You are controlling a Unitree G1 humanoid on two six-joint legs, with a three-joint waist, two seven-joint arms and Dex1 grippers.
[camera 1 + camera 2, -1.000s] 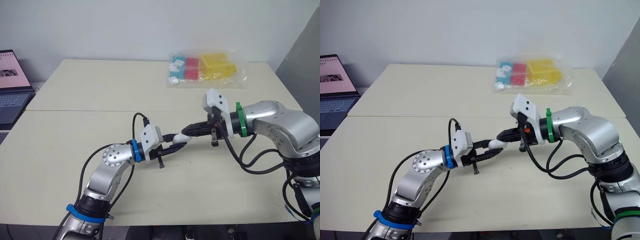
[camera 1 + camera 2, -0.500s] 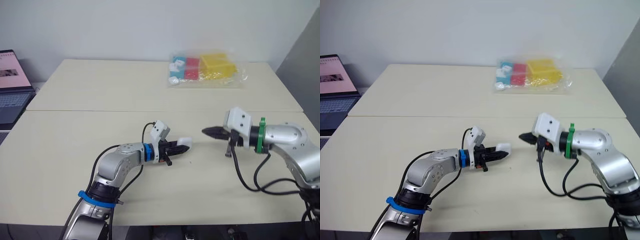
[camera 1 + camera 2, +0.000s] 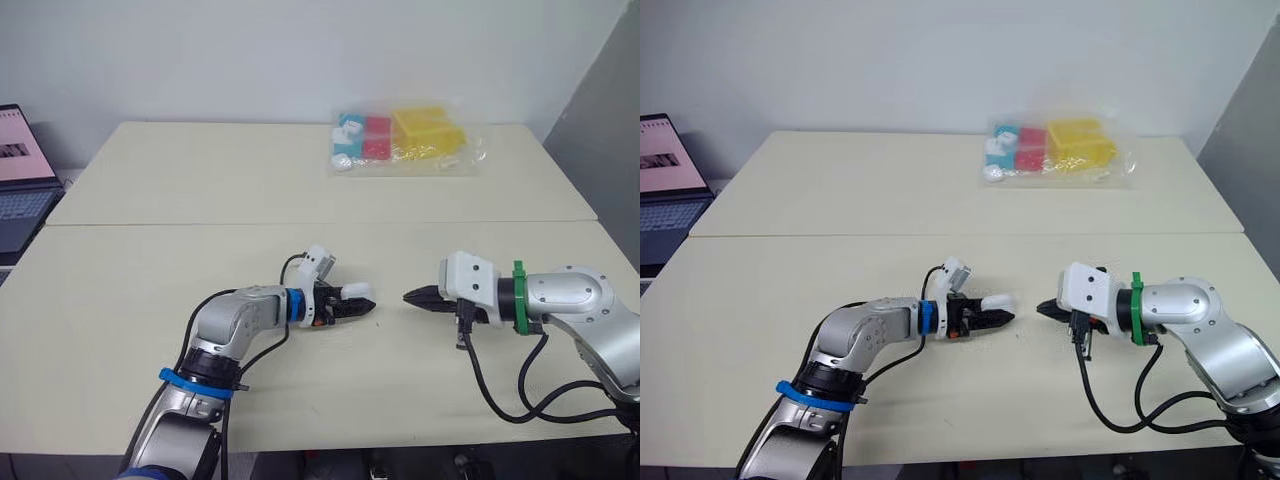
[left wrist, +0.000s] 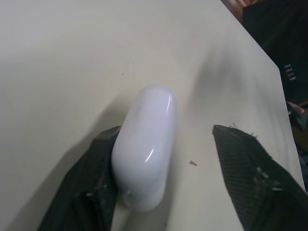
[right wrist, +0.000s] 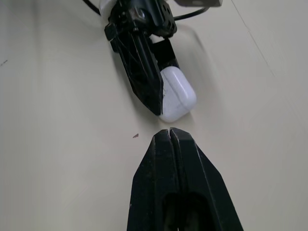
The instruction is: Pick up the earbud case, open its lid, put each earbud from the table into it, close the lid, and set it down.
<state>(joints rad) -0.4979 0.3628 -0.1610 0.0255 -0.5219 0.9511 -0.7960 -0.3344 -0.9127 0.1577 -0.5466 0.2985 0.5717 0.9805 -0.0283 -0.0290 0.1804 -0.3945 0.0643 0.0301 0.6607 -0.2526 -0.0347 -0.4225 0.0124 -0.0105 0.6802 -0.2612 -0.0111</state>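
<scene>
The white earbud case (image 4: 144,149) lies on the cream table (image 3: 200,180) with its lid closed, near the middle. My left gripper (image 3: 357,304) is open around it: one black finger (image 4: 96,168) touches the case's side and the other finger (image 4: 250,163) stands apart from it. In the right wrist view the case (image 5: 176,94) rests beside the left gripper's fingers. My right gripper (image 3: 412,296) is shut with nothing in it, pointing at the case from a short way to the right, low over the table.
A clear plastic bag (image 3: 405,140) of coloured blocks lies at the back of the table. A laptop (image 3: 15,170) stands off the table's left side. A seam (image 3: 150,223) crosses the tabletop behind both arms.
The two grippers have parted: the left one came down to the table with the case and opened, and the right one drew back to the right.
</scene>
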